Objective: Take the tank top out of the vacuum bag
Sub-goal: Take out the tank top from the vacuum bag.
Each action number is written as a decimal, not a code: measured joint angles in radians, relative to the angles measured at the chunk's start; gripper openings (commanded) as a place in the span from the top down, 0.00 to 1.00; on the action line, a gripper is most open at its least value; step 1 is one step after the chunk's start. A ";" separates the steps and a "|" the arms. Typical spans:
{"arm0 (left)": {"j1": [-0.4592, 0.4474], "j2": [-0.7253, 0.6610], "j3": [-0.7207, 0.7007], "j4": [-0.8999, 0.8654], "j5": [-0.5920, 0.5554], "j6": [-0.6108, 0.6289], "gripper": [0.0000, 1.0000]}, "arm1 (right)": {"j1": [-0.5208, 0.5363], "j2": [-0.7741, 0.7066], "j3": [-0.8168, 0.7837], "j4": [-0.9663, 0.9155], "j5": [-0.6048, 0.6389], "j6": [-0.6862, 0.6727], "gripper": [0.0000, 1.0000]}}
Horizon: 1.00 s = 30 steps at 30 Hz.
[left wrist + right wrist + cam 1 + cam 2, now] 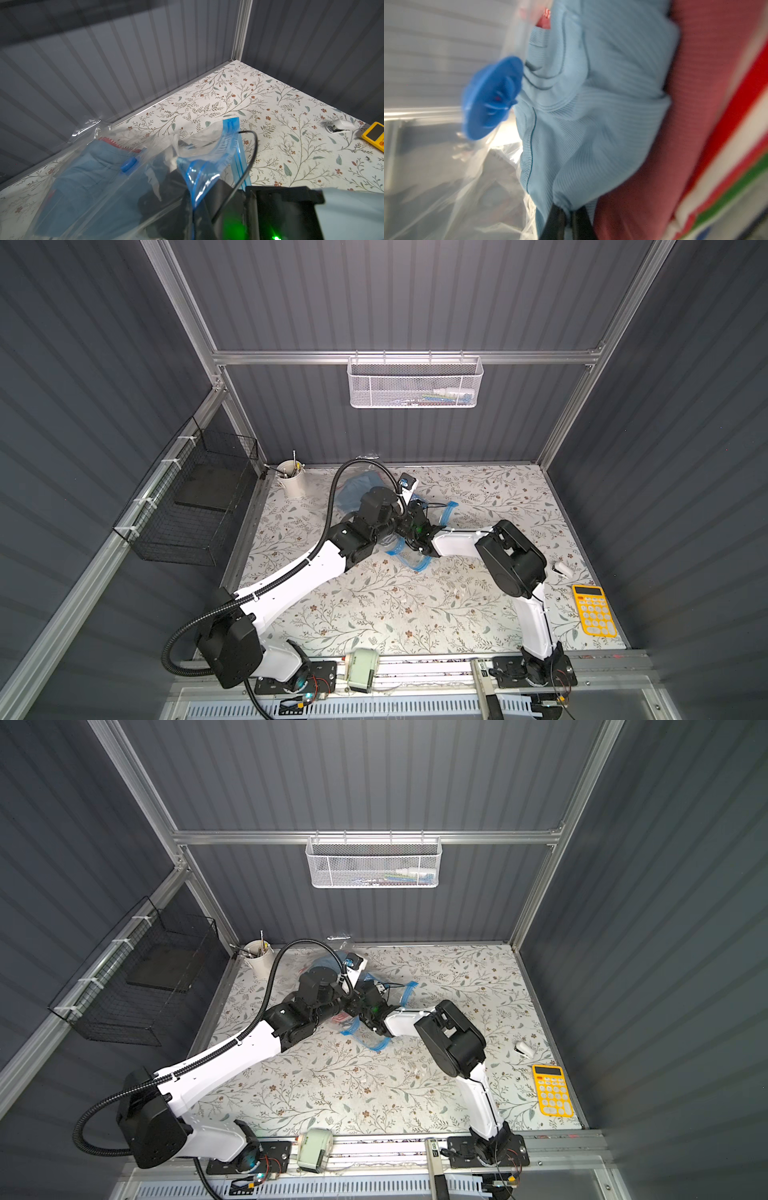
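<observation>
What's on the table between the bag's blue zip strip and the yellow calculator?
A small white stapler, apart from both the zip strip and the calculator; the left wrist view shows it plainly.

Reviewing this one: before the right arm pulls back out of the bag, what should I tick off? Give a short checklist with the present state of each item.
1. Right hand shut on the tank top: ok, fabric is bunched in its pinch.
2. Vacuum bag mouth open: ok, the zip strip is parted and lifted.
3. Left hand anchoring the bag: cannot tell. It is shut, but its grip is hidden.
4. Red striped item clear of the pinch: cannot tell. It lies against the tank top beside the hand.
5. Exit path over the table: ok, the calculator lies well aside.
</observation>
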 measured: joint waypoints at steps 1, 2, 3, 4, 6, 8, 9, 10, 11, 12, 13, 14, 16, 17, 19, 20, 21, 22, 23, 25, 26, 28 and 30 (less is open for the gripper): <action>-0.001 0.000 0.000 0.003 -0.003 0.000 1.00 | 0.002 -0.013 -0.008 -0.002 0.003 -0.003 1.00; -0.001 0.000 0.000 0.006 -0.008 0.000 1.00 | 0.002 -0.026 -0.021 -0.002 0.005 -0.003 1.00; -0.001 -0.001 0.000 0.011 -0.016 0.000 1.00 | 0.003 -0.045 -0.044 0.002 0.011 -0.003 1.00; -0.001 -0.002 0.000 0.011 -0.025 0.000 1.00 | 0.004 -0.060 -0.064 0.008 0.014 -0.003 1.00; -0.001 -0.002 -0.001 0.011 -0.042 0.000 1.00 | 0.008 -0.094 -0.111 0.016 0.023 -0.003 1.00; -0.001 -0.002 -0.003 0.011 -0.053 0.000 1.00 | 0.014 -0.125 -0.143 0.019 0.029 -0.003 1.00; -0.001 -0.002 -0.003 0.011 -0.056 0.000 1.00 | 0.019 -0.140 -0.153 0.018 0.032 -0.005 1.00; -0.001 -0.002 -0.003 0.011 -0.058 0.000 1.00 | 0.023 -0.154 -0.158 0.019 0.034 -0.006 1.00; -0.001 -0.002 -0.003 0.011 -0.058 0.000 1.00 | 0.026 -0.164 -0.159 0.018 0.036 -0.008 1.00; -0.001 -0.002 -0.003 0.011 -0.058 0.000 1.00 | 0.028 -0.176 -0.159 0.019 0.036 -0.010 1.00; -0.001 -0.002 -0.003 0.011 -0.061 0.000 1.00 | 0.031 -0.190 -0.159 0.019 0.036 -0.011 1.00; -0.001 -0.002 -0.003 0.011 -0.061 0.000 1.00 | 0.032 -0.201 -0.160 0.020 0.035 -0.011 1.00; -0.001 -0.002 -0.003 0.011 -0.064 0.000 1.00 | 0.034 -0.227 -0.172 0.025 0.034 -0.010 1.00; -0.001 -0.001 -0.003 0.011 -0.064 0.000 1.00 | 0.035 -0.241 -0.185 0.029 0.034 -0.009 1.00; -0.001 -0.001 -0.003 0.011 -0.064 0.000 1.00 | 0.035 -0.271 -0.220 0.029 0.032 -0.005 1.00; -0.001 -0.001 -0.003 0.011 -0.064 0.000 1.00 | 0.035 -0.280 -0.235 0.027 0.031 -0.005 1.00; -0.001 0.000 -0.003 0.011 -0.064 0.000 1.00 | 0.036 -0.287 -0.247 0.026 0.028 -0.002 1.00; -0.001 0.000 -0.003 0.011 -0.064 0.000 1.00 | 0.036 -0.291 -0.257 0.024 0.027 -0.002 1.00; -0.001 0.000 -0.003 0.011 -0.064 0.000 1.00 | 0.036 -0.296 -0.268 0.025 0.024 -0.001 1.00; -0.001 0.001 -0.003 0.010 -0.064 0.000 1.00 | 0.037 -0.314 -0.304 0.024 0.019 0.002 1.00; -0.001 0.001 -0.003 0.010 -0.064 0.000 1.00 | 0.037 -0.322 -0.320 0.023 0.018 0.003 1.00; -0.001 0.002 -0.003 0.010 -0.064 0.000 1.00 | 0.039 -0.345 -0.354 0.021 0.016 0.005 0.99; -0.001 0.005 -0.003 0.010 -0.064 0.000 1.00 | 0.042 -0.362 -0.381 0.023 0.016 0.006 0.96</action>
